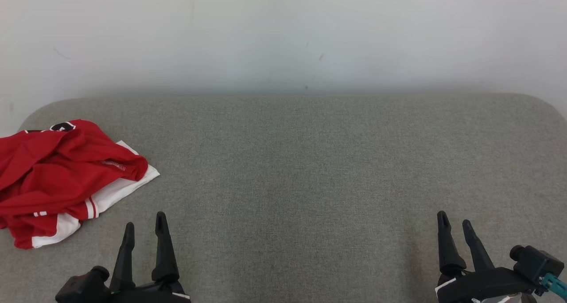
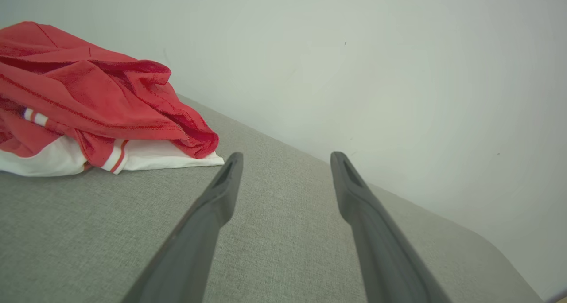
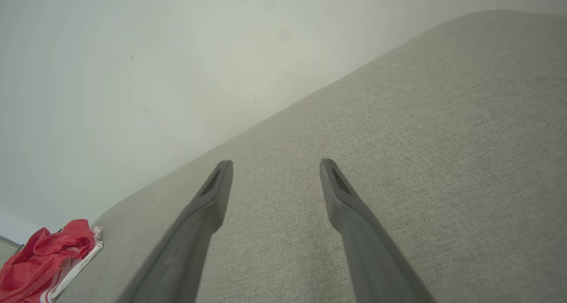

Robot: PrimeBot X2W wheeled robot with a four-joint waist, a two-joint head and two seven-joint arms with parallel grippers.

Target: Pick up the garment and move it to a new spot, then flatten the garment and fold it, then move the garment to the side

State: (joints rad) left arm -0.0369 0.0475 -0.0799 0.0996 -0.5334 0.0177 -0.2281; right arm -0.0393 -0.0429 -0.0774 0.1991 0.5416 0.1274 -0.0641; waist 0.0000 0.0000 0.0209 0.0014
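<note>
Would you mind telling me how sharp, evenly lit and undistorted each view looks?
Head view: soft, even light, no glare, a dim band where the grey upholstered surface meets the wall; the red and white garment is sharp. Left wrist view: garment weave crisp, left gripper soft near the bottom edge. Right wrist view: the surface's far edge runs steeply slanted.
</note>
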